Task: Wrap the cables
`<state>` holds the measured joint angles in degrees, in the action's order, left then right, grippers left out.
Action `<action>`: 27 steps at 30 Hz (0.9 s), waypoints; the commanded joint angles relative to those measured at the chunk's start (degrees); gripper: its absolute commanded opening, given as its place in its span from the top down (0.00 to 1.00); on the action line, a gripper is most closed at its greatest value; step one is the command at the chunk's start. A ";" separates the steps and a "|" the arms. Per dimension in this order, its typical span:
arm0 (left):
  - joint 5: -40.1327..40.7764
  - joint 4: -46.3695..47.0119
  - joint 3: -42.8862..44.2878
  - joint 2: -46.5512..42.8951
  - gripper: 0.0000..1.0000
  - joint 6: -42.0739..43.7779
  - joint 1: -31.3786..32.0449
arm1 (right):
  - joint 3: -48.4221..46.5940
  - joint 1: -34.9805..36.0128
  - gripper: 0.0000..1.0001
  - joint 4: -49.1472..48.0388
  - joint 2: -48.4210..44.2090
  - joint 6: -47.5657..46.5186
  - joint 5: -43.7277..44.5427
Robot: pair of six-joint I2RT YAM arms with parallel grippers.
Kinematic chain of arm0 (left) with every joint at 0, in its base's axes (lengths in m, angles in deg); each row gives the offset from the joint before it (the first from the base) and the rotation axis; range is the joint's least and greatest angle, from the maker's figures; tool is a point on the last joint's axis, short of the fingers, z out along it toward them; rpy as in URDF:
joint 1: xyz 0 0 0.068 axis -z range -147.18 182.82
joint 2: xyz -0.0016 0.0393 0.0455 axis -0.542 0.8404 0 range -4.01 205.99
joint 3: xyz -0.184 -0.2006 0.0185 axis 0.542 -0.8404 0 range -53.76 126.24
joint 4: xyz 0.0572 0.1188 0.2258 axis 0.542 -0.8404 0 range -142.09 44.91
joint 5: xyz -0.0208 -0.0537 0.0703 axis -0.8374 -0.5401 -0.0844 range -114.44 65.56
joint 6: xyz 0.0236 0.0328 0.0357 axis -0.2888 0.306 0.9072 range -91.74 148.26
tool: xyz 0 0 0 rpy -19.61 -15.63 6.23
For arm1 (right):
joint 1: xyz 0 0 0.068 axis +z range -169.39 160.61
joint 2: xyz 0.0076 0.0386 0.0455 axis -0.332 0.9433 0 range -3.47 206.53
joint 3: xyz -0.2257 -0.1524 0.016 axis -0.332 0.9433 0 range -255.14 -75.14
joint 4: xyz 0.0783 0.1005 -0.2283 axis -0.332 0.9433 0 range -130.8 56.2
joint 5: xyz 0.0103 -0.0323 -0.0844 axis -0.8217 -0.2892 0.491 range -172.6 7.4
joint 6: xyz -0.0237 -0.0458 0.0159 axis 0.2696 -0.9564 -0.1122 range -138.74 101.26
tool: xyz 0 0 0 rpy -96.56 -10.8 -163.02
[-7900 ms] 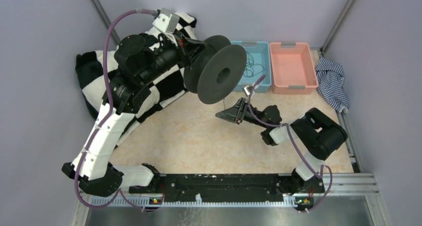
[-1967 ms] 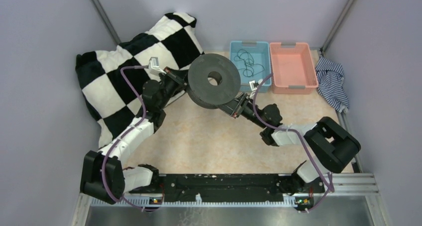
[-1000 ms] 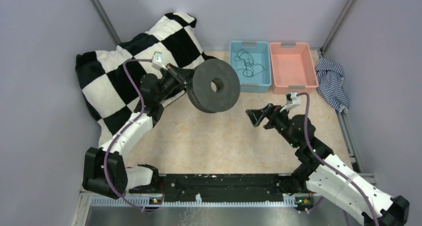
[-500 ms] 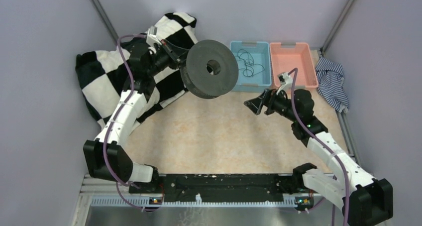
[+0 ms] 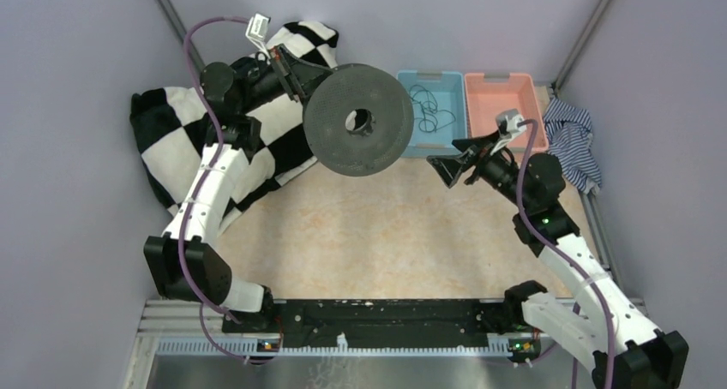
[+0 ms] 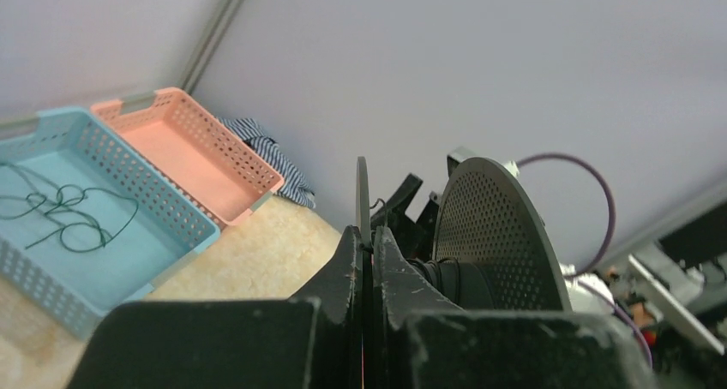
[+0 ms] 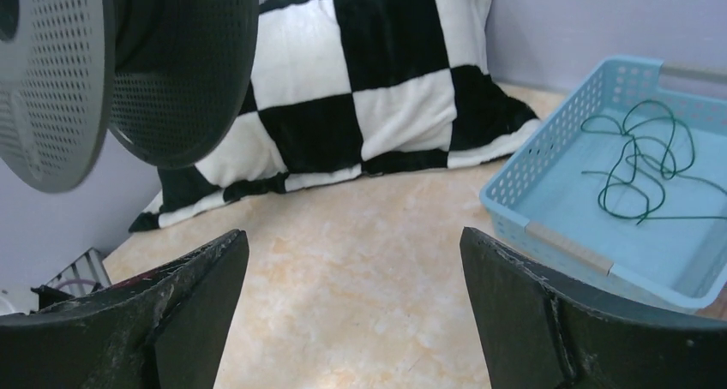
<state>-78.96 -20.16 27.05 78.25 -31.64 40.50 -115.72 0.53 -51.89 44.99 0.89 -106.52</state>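
Lying in a loose tangle on the floor of the blue bin (image 5: 435, 151), at the far side of the table (image 5: 360, 235), the cables (image 5: 426, 108) have no single long axis. They are overlapping loops, with a few strands trailing toward the bin's right wall in the right wrist view.

The right gripper (image 7: 351, 239) hovers above the table on the near side of that bin, its jaws spread wide with nothing between them. It points left toward the checkered cushion (image 5: 176, 140) rather than at the bin, so the cables sit to the right of its fingertips and farther away. It is plainly the nearer arm.

The left gripper (image 6: 367, 239) is raised at the far left above the cushion. Its fingers are pressed together on one thin flange of the dark spool (image 5: 358, 119), which hangs in the air just left of the bin.

The coming move likely turns on the right gripper swinging right and farther away, then dipping over the bin's near wall.

No free end of a cable can be picked out, and how many wires make up the tangle is unclear. The spool's core is mostly hidden between its flanges, so whether any wire is on it cannot be told. The right wrist view cuts off the bin's right end.
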 commanded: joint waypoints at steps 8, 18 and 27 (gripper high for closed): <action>-14.55 28.72 1.01 2.35 1.00 -11.44 -0.21 | -7.16 -0.41 0.12 2.58 -5.49 -0.63 0.41; -14.65 29.97 0.82 2.35 1.00 -12.86 -0.12 | -10.60 -0.41 0.40 -6.14 2.49 4.69 -15.86; -14.12 30.14 0.05 2.03 1.00 -12.69 -0.12 | -11.06 -0.25 0.47 -18.67 8.85 14.77 -22.48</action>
<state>-94.94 3.93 26.88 81.86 -41.85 40.46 -124.28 0.40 -60.89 52.88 10.58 -124.33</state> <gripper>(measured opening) 0.025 0.533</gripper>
